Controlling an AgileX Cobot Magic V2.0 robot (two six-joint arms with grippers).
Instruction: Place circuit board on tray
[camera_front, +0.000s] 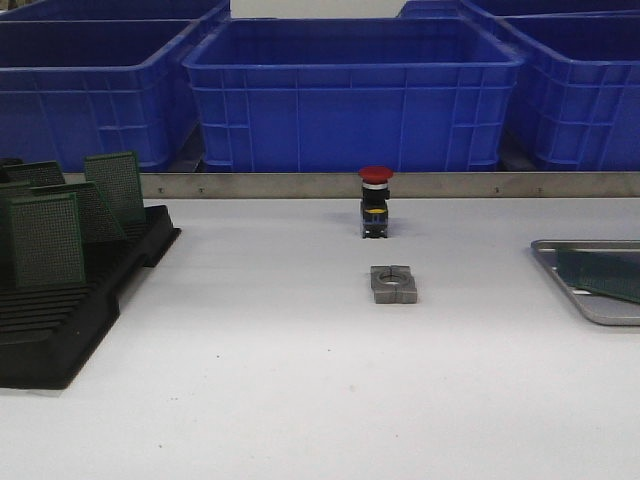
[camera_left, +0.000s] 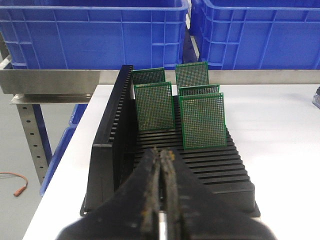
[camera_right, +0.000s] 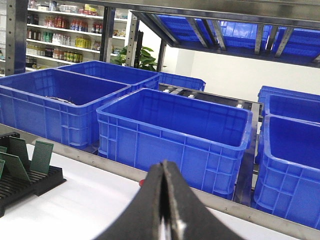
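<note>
Several green circuit boards (camera_front: 45, 238) stand upright in a black slotted rack (camera_front: 60, 330) at the table's left. In the left wrist view the boards (camera_left: 202, 121) stand in the rack (camera_left: 107, 150) just beyond my left gripper (camera_left: 163, 152), which is shut and empty above the rack's near end. The silver-grey tray (camera_front: 590, 300) lies at the right edge of the table with one green board (camera_front: 600, 272) lying in it. My right gripper (camera_right: 165, 167) is shut and empty, raised and facing the blue bins. Neither gripper shows in the front view.
A red-capped push button (camera_front: 375, 200) stands at the table's middle back, with a grey metal block (camera_front: 393, 283) in front of it. Large blue bins (camera_front: 350, 90) sit behind a metal rail (camera_front: 300, 185) along the table's far edge.
</note>
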